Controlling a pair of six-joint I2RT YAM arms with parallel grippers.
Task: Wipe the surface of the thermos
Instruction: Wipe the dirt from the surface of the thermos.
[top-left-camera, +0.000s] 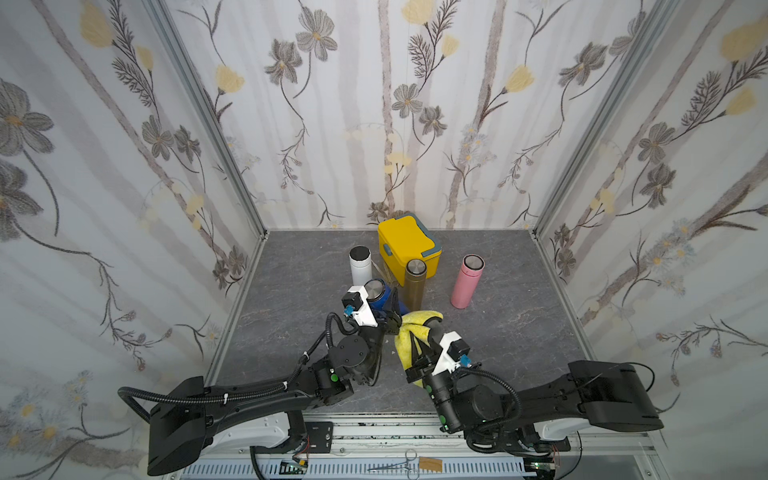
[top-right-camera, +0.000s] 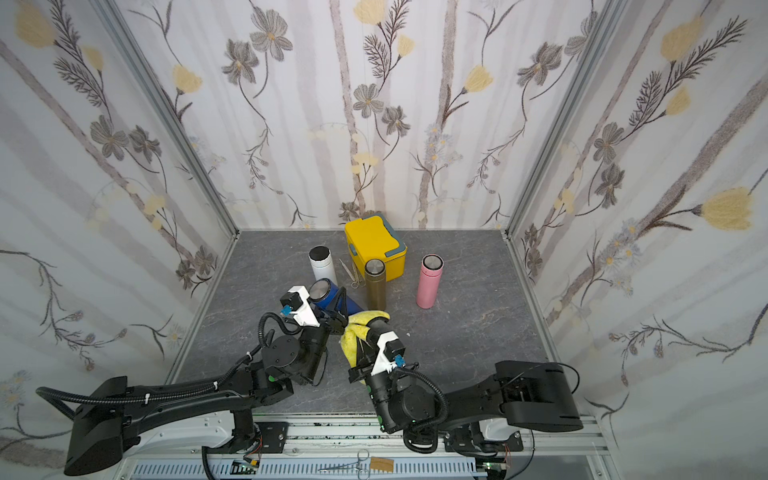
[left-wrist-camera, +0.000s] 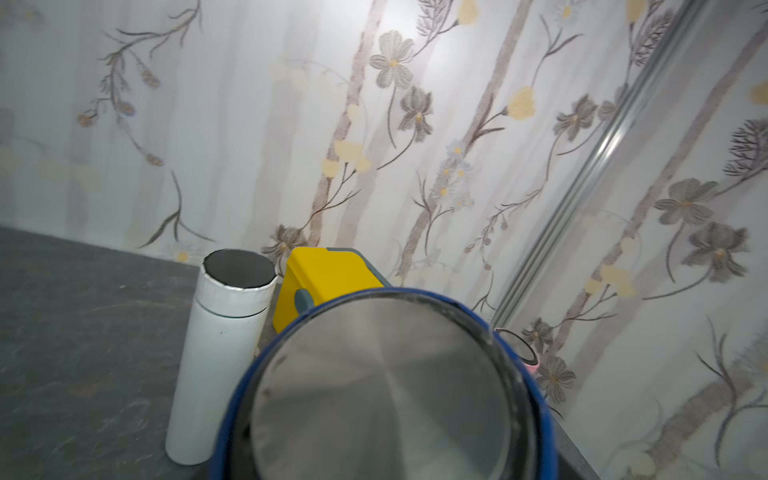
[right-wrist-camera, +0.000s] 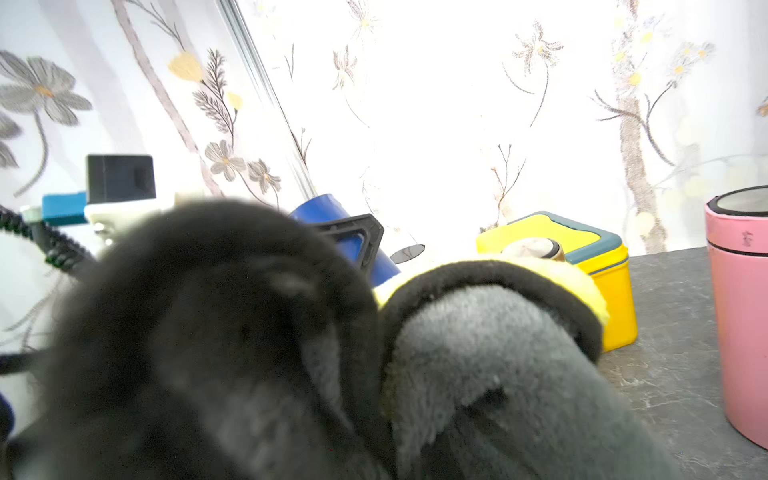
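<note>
The blue thermos (top-left-camera: 385, 302) with a steel lid is tilted above the table, held in my left gripper (top-left-camera: 390, 318), which is shut round its body. Its lid (left-wrist-camera: 386, 390) fills the lower middle of the left wrist view, hiding the jaws there. A yellow and grey cloth (top-left-camera: 409, 338) is held in my right gripper (top-left-camera: 424, 332), which is shut on it. The cloth touches the thermos's lower end in both top views. In the right wrist view the cloth (right-wrist-camera: 478, 353) covers the jaws, with the blue thermos (right-wrist-camera: 353, 245) behind it.
Behind stand a white thermos (top-left-camera: 360, 266), a bronze thermos (top-left-camera: 414, 286), a pink thermos (top-left-camera: 467, 282) and a yellow lidded box (top-left-camera: 405, 245). Small metal tweezers or scissors (top-right-camera: 351, 274) lie between the white and bronze ones. Patterned walls close in three sides.
</note>
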